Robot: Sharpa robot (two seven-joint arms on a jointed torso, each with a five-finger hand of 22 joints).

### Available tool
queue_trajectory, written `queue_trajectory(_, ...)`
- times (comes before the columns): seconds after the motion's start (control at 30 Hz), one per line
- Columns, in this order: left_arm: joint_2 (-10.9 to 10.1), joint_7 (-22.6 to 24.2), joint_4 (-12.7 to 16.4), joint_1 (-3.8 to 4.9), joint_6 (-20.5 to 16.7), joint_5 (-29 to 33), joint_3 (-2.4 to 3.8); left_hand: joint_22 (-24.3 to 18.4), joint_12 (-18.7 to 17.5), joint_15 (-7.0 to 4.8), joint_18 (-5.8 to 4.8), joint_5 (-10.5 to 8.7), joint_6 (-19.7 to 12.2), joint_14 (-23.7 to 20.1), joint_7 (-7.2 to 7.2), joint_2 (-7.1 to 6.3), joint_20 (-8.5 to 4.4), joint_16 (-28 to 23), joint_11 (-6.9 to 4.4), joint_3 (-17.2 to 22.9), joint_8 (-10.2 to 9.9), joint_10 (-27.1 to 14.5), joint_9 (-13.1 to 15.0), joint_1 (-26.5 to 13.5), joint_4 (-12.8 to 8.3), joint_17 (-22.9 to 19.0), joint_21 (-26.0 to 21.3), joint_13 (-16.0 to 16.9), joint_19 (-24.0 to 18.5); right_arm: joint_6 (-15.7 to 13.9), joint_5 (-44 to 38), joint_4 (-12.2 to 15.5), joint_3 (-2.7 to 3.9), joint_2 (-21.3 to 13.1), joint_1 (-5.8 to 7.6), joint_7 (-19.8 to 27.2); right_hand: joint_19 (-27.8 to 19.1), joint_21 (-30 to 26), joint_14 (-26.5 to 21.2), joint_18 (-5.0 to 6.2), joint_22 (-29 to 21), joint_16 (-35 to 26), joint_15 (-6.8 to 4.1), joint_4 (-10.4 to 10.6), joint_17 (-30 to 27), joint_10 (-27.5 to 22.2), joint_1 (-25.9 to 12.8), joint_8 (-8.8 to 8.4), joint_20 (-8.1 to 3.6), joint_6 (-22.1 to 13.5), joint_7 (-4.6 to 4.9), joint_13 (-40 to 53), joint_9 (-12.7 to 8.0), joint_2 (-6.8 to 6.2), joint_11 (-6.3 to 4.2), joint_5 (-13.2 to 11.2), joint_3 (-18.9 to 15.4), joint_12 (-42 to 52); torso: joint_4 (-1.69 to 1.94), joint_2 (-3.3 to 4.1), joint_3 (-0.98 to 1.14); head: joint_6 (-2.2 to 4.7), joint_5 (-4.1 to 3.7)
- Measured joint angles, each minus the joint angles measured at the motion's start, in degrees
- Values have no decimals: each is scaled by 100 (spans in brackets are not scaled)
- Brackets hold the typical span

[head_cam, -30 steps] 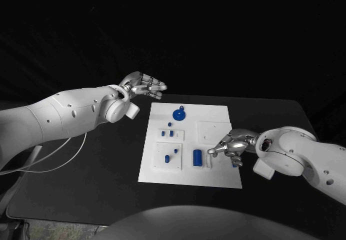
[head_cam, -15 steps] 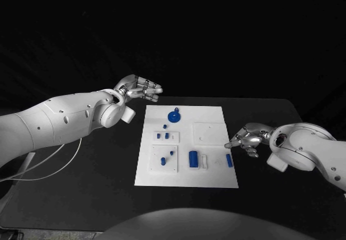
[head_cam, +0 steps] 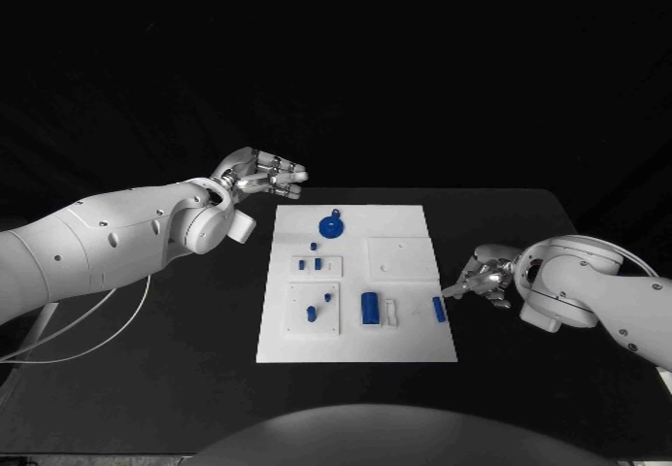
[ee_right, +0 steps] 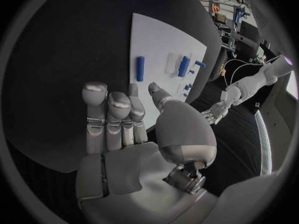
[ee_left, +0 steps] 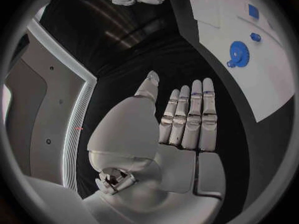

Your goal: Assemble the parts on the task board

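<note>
The flat white rectangular task board (head_cam: pixel 358 282) is lying in the middle of the matte black worktop (head_cam: pixel 168 369), and the work on it is looking only partly done, as far as one can judge. Near its far edge a round blue gear-like disc with a small tab (head_cam: pixel 330 227) is resting flat, with a tiny blue stud (head_cam: pixel 314 247) just beside it toward the robot. Two raised white square plates on the board's left half are carrying small blue pegs (head_cam: pixel 310 263), some of which seem to be standing in holes, though whether they are fully seated is too small to tell. A larger white square plate (head_cam: pixel 396 258) on the right half is showing no blue piece, so it probably is waiting for one. Nearer the robot, a thick blue cylinder (head_cam: pixel 370 308) is lying on its side next to a small white bar (head_cam: pixel 393 311), and a slimmer blue rod (head_cam: pixel 438 309) is lying loose close to the board's right edge; both appear unplaced. The right hand (head_cam: pixel 481 278) is hovering just off that right edge, near the slim rod but holding nothing, its fingers curled inward. The left hand (head_cam: pixel 260 175) is hanging above the worktop beyond the board's far left corner, fingers straight and side by side, empty as well.
</note>
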Motion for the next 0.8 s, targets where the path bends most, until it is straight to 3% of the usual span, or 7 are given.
queue_trajectory(0.13, 2, 2, 4, -7, 11, 15, 0, 0, 0, 13, 1, 0, 0, -24, 0, 0, 0, 0, 0, 0, 0, 0, 0, 0, 0, 0, 0, 0, 0, 53, -104, -8, -29, 76, -43, -227, 0, 0, 0, 0, 14, 0, 0, 196, 0, 8, -68, 0, 0, 0, 0, 0, 333, -110, -8, -131, 159, 0, 8, 3, 1, -1, -1)
queue_trajectory(0.23, 4, 3, 7, -10, 20, 22, 0, 0, 0, 13, 1, 0, 0, -24, 0, 0, 0, 0, 0, 0, 0, 0, 0, 0, 0, 0, 0, 0, 0, 68, -170, -16, -57, 137, -86, -329, 0, 0, 0, 0, 15, 0, 0, 362, 0, 8, -83, 0, 0, 0, 0, 0, 497, -270, -8, -211, 327, 0, 10, 9, 3, -8, -4)
queue_trajectory(0.37, 6, 3, 9, -13, 38, 29, 0, 0, 0, 32, 0, 0, 0, -43, 0, 0, 22, 0, 3, 0, 0, -4, 0, 0, 0, 1, 0, 0, -22, 67, -238, -26, -85, 224, -132, -414, 0, 0, 0, 0, 25, 0, 0, 463, 3, 8, -116, 0, 0, 0, 0, 0, 657, -309, -8, -218, 429, 0, 13, 15, 7, -20, 5)
queue_trajectory(0.5, 5, -8, 9, -13, 64, 33, 0, -5, 0, 31, 0, 0, 0, -85, 0, 0, 22, 0, 21, 0, 0, -21, 0, 0, 0, 1, 0, 0, -22, 51, -287, -27, -103, 310, -159, -462, 0, -26, 0, 0, 25, 0, 0, 591, 16, 8, -150, 0, 0, 25, -25, 0, 831, -445, -8, -240, 478, -23, 18, 20, 10, -47, 13)
queue_trajectory(0.67, 3, -25, 9, -14, 95, 33, -1, -5, 0, 31, 0, 0, -24, -85, 24, 0, 42, 0, 36, 0, 0, -36, 0, 0, 0, 1, 0, 0, -42, 21, -347, -30, -133, 374, -176, -495, 0, -26, 0, 0, 24, 0, 0, 700, 44, 8, -176, 0, 0, 26, -26, 0, 1218, -535, -8, -240, 508, -23, 20, 20, 12, -59, 9)
queue_trajectory(0.8, 4, -41, 5, -14, 115, 33, -1, -5, 0, 45, 0, 0, -24, -98, 24, 0, 42, 0, 41, 0, 0, -42, 0, 0, 0, 1, 0, 0, -42, -5, -414, -44, -166, 414, -191, -512, 22, -26, 0, -1, 21, 0, 0, 721, 65, 28, -176, 0, -22, -2, -58, 0, 1471, -536, -28, -240, 529, -50, 20, 19, 10, -60, 8)
